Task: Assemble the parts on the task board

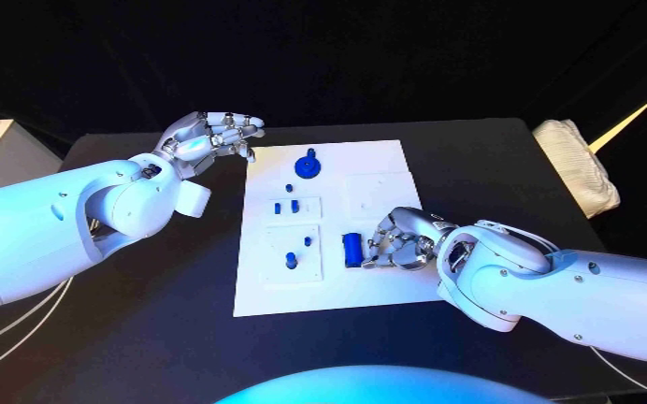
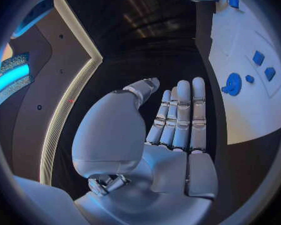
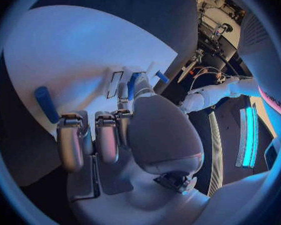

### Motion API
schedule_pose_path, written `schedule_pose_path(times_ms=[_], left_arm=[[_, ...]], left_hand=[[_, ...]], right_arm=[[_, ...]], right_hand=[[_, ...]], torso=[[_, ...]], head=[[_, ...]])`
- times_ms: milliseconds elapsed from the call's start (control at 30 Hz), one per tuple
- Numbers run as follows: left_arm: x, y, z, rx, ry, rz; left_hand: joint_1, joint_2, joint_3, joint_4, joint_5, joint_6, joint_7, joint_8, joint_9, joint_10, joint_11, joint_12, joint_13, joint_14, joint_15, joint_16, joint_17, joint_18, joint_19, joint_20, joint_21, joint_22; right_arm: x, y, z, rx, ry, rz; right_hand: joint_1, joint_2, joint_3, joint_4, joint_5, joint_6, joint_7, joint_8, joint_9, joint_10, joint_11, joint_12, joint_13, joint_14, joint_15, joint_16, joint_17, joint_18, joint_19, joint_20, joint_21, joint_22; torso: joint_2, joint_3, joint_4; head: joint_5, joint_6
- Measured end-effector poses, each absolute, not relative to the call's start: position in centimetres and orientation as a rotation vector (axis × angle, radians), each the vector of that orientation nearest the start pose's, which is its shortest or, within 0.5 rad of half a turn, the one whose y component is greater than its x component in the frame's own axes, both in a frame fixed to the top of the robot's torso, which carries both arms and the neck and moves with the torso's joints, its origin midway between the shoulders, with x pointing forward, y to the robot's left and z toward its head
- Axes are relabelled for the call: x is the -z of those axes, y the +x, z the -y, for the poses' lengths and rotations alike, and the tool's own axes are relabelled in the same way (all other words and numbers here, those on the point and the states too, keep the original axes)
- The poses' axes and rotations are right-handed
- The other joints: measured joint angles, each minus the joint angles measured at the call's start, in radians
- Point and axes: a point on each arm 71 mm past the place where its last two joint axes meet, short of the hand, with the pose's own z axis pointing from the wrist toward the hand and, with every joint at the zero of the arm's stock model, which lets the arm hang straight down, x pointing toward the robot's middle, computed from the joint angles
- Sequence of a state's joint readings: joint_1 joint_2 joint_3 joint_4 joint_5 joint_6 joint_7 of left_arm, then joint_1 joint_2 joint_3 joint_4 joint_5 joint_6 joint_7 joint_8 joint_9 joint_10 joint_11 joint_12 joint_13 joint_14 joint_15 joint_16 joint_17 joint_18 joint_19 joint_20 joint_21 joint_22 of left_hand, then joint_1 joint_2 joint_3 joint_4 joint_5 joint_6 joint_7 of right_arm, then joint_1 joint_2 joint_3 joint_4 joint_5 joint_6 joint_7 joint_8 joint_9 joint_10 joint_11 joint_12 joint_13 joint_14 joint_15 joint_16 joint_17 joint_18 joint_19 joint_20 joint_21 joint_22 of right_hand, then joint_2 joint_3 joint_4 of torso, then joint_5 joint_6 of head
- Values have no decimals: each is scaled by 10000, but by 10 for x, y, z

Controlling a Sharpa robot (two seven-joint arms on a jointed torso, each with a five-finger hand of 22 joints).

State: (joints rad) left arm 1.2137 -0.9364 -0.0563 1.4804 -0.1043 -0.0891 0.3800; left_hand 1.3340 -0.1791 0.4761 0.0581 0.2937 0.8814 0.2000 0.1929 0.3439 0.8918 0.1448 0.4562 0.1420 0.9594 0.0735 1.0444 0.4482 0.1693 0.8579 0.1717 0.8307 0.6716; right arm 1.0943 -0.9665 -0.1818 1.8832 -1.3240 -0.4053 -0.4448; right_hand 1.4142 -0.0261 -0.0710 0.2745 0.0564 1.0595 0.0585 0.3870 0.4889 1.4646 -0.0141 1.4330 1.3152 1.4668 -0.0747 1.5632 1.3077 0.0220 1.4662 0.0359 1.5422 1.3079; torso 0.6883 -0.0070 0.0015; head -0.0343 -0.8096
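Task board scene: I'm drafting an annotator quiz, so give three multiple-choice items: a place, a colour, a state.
1. Where is the blue cylinder? A on the task board by the right hand; B off the board; C in the left hand.
2. Task board colour? A red; B white; C green.
3. Left hand? A fist; B flat on the board; C fingers extended, holding nothing.
A: it lies on the board beside that hand. B: the plate is white. C: its palm is bare.
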Motion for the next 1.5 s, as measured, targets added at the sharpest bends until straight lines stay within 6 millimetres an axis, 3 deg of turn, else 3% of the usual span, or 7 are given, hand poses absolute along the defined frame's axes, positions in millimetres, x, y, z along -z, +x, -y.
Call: schedule_pose_path(times_ms=[400, 567, 700, 867, 1100, 1500], left_arm=[[178, 490, -257, 15886, -9847, -15214], [178, 490, -257, 15881, -9849, -15213], [178, 490, -256, 15888, -9847, -15216], [178, 490, -256, 15887, -9849, -15217], [178, 490, -257, 15891, -9852, -15217], [179, 490, -257, 15893, -9871, -15233]], left_hand=[[0, 0, 0, 0, 0, 0, 0, 0, -1, 0, 0, 0, 1, 0, 0, 0, 1, 0, 0, 0, 0, 1], [0, 0, 0, 0, 0, 0, 0, 0, -2, 0, 0, 0, 1, 0, 0, 0, 1, 0, 0, 0, 0, 1], [0, 0, 0, 0, 0, 0, 0, 0, -2, 0, 0, 0, 1, 0, 0, 0, 1, 0, 0, 0, 0, 2], [39, 39, -29, 28, 0, 0, 0, 0, -3, -36, -36, 0, -12, 0, 0, 0, -8, 0, 0, 0, -70, -21], [39, 39, -29, 28, 0, 0, 0, 0, -3, -36, -36, 0, -12, 0, 0, 0, -8, 0, -1, 0, -70, -21], [39, 39, -29, 28, 0, 0, 0, 0, -4, -36, -36, 0, -11, 0, 0, 0, -7, 1, -1, 0, -69, -20]], right_arm=[[252, 370, 179, -6299, 1447, -19935], [248, 369, 185, -6294, 1648, -19743], [235, 372, 199, -6232, 1924, -19310], [218, 379, 231, -5746, 2442, -18680], [218, 378, 268, -4850, 2864, -18458], [231, 369, 282, -4025, 2294, -18483]], right_hand=[[-278, -75, -44, 129, 41, 0, 0, 0, -58, 2, 1, -100, 4, 1, 1, 0, -1, 0, 0, 0, 0, -2], [-454, -182, 3, 165, 248, -368, 190, -319, -207, 44, 58, -77, -120, 0, 2, 0, -2, -1, 0, 0, 0, -2], [-521, -255, 121, 128, 248, -659, 336, -566, -300, 18, 215, -58, -97, -2, 106, 0, -2, 0, 0, 0, 0, -3], [-505, -349, 152, 154, 248, -697, 374, -625, -315, 18, 215, -60, -74, -10, 169, 0, -2, 1, -1, 75, 0, -3], [-602, -522, 221, 167, 248, -697, 374, -624, -315, -16, 249, -60, -71, -1, 178, 0, -3, 1, -1, 75, -36, -4], [-935, -855, 528, 188, 208, -463, 289, -623, -253, -16, 249, -133, -74, -1, 177, 0, -4, 1, -1, 75, -36, -6]], torso=[[3, 3, 8], [0, -1, -1], [-9, 4, -4], [-24, 0, 0], [-9, 10, -22], [-4, 54, -66]], head=[[-3, 7], [-9, 35], [-79, 62], [-189, 105], [-276, 176], [-337, 172]])
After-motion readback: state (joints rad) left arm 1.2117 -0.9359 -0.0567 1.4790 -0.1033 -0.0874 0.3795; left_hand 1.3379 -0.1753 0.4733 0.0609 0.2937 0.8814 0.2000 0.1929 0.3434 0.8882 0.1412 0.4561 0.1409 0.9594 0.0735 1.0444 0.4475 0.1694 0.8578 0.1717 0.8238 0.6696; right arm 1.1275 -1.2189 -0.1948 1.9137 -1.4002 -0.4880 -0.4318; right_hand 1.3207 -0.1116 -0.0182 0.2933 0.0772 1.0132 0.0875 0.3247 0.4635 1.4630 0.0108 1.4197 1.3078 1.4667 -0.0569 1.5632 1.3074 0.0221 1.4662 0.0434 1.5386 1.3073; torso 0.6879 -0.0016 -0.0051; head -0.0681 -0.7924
